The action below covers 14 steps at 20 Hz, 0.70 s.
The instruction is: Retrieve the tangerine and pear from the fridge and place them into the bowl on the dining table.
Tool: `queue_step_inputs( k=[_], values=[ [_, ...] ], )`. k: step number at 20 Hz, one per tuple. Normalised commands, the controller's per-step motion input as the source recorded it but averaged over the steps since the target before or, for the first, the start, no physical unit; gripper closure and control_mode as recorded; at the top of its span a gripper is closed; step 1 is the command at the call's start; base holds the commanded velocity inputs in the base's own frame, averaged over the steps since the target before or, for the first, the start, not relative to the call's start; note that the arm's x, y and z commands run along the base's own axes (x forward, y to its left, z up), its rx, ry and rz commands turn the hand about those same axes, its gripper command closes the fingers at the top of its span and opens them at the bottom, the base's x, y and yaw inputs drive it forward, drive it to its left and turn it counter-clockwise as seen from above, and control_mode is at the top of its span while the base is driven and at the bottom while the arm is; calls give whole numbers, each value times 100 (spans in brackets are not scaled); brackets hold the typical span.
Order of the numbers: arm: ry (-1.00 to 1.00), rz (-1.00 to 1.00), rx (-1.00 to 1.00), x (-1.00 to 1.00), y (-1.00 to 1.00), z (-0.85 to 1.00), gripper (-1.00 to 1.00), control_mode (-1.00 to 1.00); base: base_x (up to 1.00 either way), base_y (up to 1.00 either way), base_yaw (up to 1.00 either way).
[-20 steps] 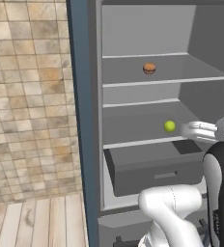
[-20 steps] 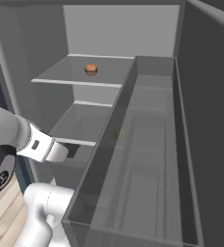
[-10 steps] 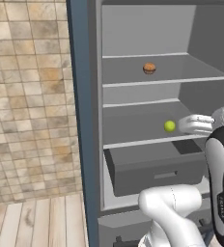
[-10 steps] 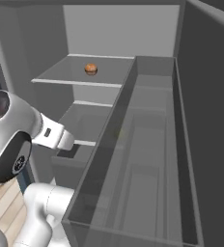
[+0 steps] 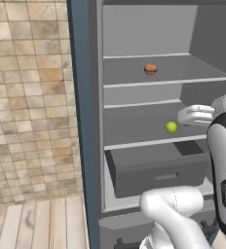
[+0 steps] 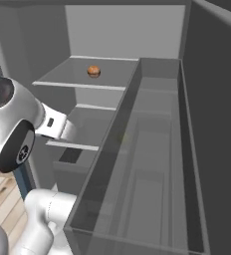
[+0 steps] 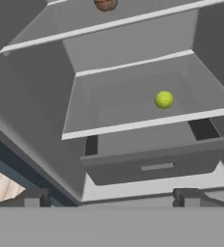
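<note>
Rising at the fridge [image 5: 85, 121], the gripper [image 7: 111, 195], jaws apart and empty, moves up above the pear [image 5: 171, 127] on the middle shelf's right side; tangerine [image 5: 150, 68] waits above

The end effector [image 7: 109, 197] hangs with its fingers spread wide.

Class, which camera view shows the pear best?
The hand view: the pear sits unobstructed on the fridge's lower shelf. The left base view shows it smaller, beside the arm; in the right base view I cannot make it out.
</note>
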Motion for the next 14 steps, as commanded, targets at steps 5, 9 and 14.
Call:
queue_step_inputs(
  k=[5, 9, 14],
  values=[
    [0, 0, -3, 12, 6, 28, -100, -100, 0, 0, 0],
    [-2, 0, -8, 6, 0, 20, -100, -100, 0, 0, 0],
    [-9, 0, -7, 36, 0, 11, -100, -100, 0, 0, 0]
  ],
)
